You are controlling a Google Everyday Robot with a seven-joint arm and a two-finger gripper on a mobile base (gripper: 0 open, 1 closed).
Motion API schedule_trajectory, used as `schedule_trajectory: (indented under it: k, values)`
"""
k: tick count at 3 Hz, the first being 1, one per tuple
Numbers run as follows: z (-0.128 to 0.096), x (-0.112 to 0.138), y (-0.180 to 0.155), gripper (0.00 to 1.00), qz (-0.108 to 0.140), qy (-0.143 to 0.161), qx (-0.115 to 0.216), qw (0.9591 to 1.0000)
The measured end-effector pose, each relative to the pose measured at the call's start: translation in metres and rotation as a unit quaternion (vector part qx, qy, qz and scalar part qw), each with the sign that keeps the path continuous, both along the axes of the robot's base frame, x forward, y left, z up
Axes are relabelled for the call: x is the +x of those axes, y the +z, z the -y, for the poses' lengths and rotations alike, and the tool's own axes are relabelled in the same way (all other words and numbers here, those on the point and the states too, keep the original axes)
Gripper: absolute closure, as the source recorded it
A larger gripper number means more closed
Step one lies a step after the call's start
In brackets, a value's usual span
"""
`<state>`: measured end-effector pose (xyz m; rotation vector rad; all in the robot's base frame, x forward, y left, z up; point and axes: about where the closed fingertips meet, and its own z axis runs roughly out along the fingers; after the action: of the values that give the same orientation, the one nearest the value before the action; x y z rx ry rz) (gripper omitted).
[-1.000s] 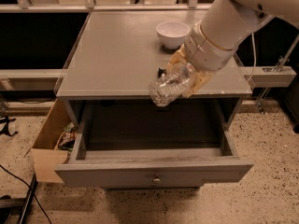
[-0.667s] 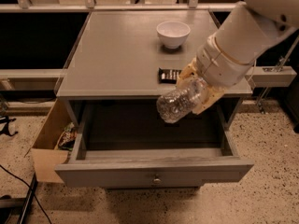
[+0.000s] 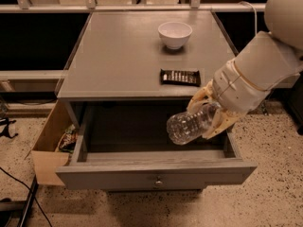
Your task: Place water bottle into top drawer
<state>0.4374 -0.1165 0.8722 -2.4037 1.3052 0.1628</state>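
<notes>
Lowered since before, the hand [image 3: 208,113] at centre right pinches the bottle [image 3: 187,126] over the open drawer [image 3: 118,176]; next, probably descend and release.

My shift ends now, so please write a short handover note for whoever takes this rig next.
The gripper is shut on the water bottle, over the right side of the open top drawer.
The bottle is tilted in the grip, not yet set down inside.
Done: drawer open, bottle grasped.
Left: lower it in, release, withdraw.
</notes>
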Motion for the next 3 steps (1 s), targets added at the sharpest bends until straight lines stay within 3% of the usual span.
schedule_trajectory:
  k: [1,2,3]
  values:
    - [-0.005,-0.005,-0.027,1.00,-0.038,-0.006,0.042,0.9984]
    - [-0.016,-0.001,-0.065,1.00,-0.060,-0.008,0.101,0.9931]
    - [-0.025,0.011,-0.087,1.00,-0.043,-0.008,0.133,0.9902]
